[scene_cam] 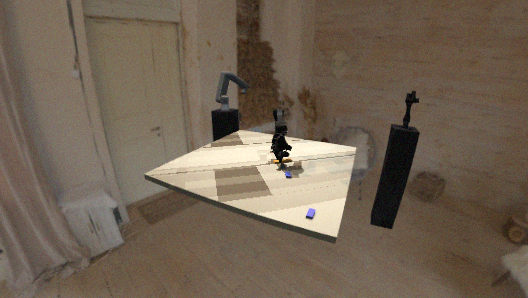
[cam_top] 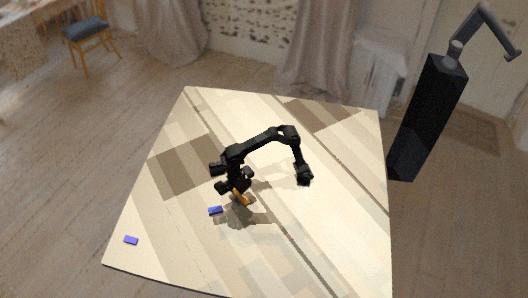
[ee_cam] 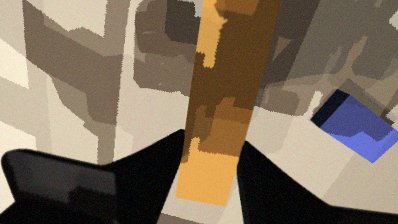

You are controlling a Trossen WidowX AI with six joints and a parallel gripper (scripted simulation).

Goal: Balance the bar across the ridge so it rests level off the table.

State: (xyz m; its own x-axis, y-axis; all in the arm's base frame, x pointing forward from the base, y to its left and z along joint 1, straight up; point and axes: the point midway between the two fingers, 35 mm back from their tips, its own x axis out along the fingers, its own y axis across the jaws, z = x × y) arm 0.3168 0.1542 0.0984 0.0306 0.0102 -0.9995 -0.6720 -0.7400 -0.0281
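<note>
My gripper (cam_top: 238, 191) (scene_cam: 281, 159) (ee_cam: 212, 141) is shut on an orange bar (cam_top: 243, 198) (scene_cam: 275, 161) (ee_cam: 230, 75) and holds it by one end, low over the table (cam_top: 325, 225) (scene_cam: 235, 192). In the wrist view the bar runs straight away from the fingers. A small blue block (cam_top: 215, 210) (scene_cam: 288, 174) (ee_cam: 357, 127) lies on the table close beside the bar, apart from it. A second blue block (cam_top: 131, 240) (scene_cam: 311, 213) lies near the table's front corner, far from the gripper.
The arm's base (cam_top: 304, 177) stands mid-table. A black pillar with a robot arm (cam_top: 425, 120) (scene_cam: 225, 122) stands off the table's far side, and another (scene_cam: 395, 175) off its right side. The table's edges drop to a wooden floor.
</note>
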